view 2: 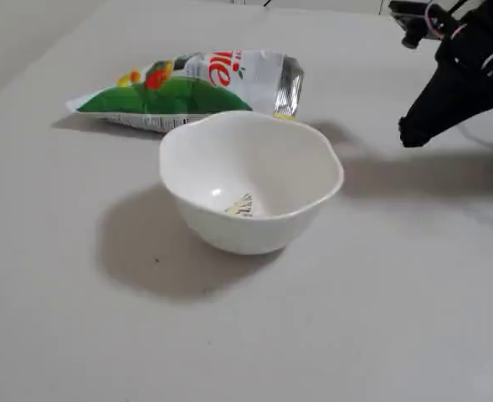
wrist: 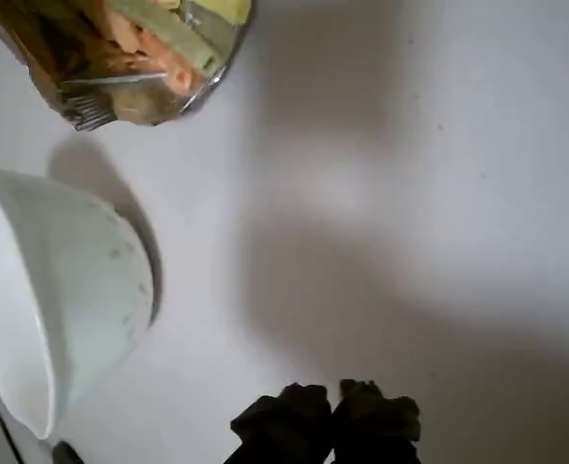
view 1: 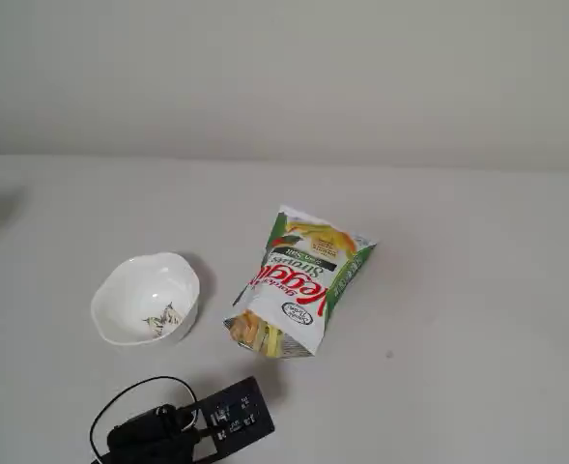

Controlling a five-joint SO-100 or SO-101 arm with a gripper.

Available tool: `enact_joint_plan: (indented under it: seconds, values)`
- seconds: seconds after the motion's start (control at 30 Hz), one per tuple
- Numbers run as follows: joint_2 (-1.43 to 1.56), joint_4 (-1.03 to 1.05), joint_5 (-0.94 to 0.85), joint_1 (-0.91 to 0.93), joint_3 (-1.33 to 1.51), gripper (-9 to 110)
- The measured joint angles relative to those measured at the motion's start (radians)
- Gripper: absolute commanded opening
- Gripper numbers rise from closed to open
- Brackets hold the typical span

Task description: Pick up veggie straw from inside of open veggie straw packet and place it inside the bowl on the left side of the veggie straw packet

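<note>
The veggie straw packet [view 1: 308, 275] lies flat on the white table, its open end [view 1: 255, 333] facing the front edge with orange and yellow straws [wrist: 134, 43] showing inside. The white bowl [view 1: 146, 300] stands left of it in a fixed view and holds no straw, only a small printed motif. My black gripper [view 1: 250, 394] hovers in front of the packet's mouth and to the right of the bowl. In the wrist view its fingertips [wrist: 303, 411] press together with nothing between them. Another fixed view shows the gripper [view 2: 409, 134] to the right of the bowl [view 2: 250, 180] and packet [view 2: 187, 79].
A black cable [view 1: 120, 406] loops beside the arm at the front edge of the table [view 1: 458, 319]. A pale wall runs behind the table.
</note>
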Motion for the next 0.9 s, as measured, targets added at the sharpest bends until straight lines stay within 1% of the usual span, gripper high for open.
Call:
enact_joint_plan:
  seconds: [0.63,0.73,0.83,0.9]
  values:
    - [0.0,-0.015,-0.02,-0.012,0.009,0]
    - [0.0,-0.046,-0.112,-0.009,0.023,0]
    - [0.0,-0.049,-0.293,-0.005,0.038,1]
    - [-0.002,-0.066,-0.397,0.046,0.04,2]
